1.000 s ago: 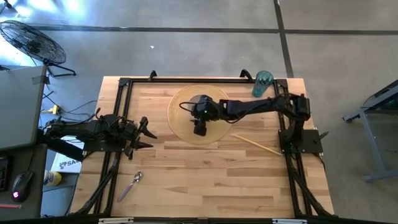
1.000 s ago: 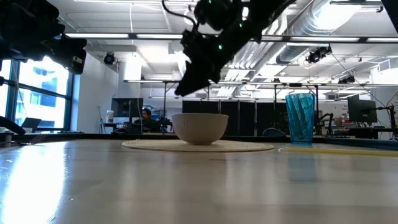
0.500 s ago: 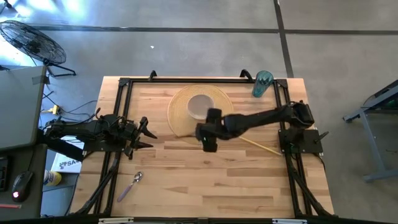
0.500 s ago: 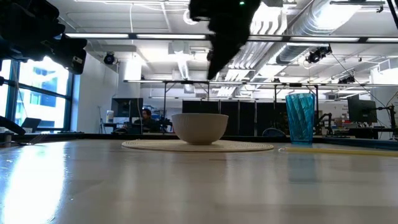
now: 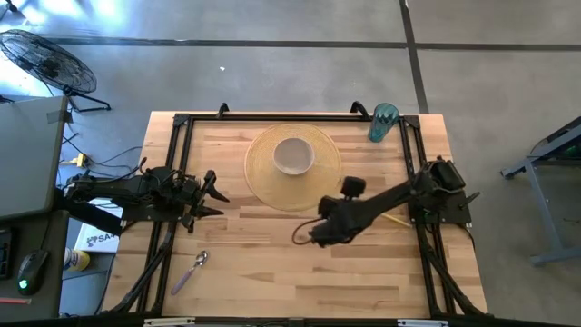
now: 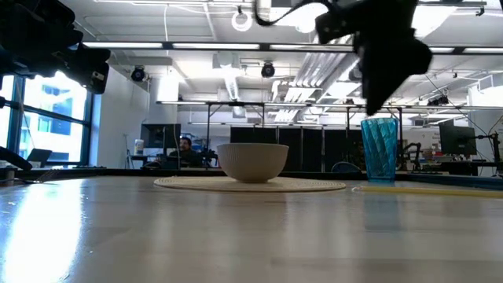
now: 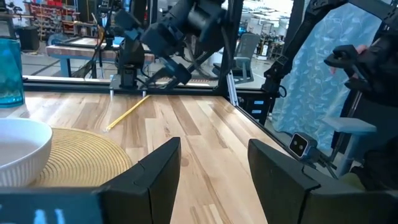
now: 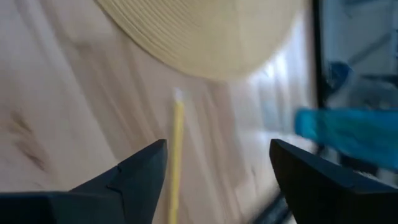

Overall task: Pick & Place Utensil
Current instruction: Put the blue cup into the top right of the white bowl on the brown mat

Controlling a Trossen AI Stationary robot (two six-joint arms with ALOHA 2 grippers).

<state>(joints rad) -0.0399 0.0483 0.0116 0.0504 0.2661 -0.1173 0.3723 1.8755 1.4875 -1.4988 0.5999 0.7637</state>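
Your right gripper [image 5: 346, 198] hangs over bare wood near the middle of the table [image 5: 272, 263], its fingers spread wide with nothing between them, and the chopstick [image 5: 377, 213] lies just beside the mat [image 5: 263, 186], towards the right arm's base. In the right wrist view that chopstick [image 8: 176, 162] runs between the two dark fingers, pale yellow, thin and round. Your main risk, I would judge, is exactly that shape: a slim smooth stick lying flat on planks can roll or skid away when one finger touches first, and a descent too shallow will close on air while one too deep will jam the tips into the wood. Watch the mat edge too; it is woven, ridged and slightly raised, so a finger could catch it and drag the bowl [image 5: 293, 153], a white ribbed ceramic one sitting at the mat's centre. The blue cup [image 5: 383, 122], translucent ribbed plastic, stands well apart at the far right corner and looks safe. A spoon [image 5: 190, 271] with a purplish handle lies near the left front edge. Your left gripper [image 5: 211, 197] waits over the left side, jaws parted, empty.
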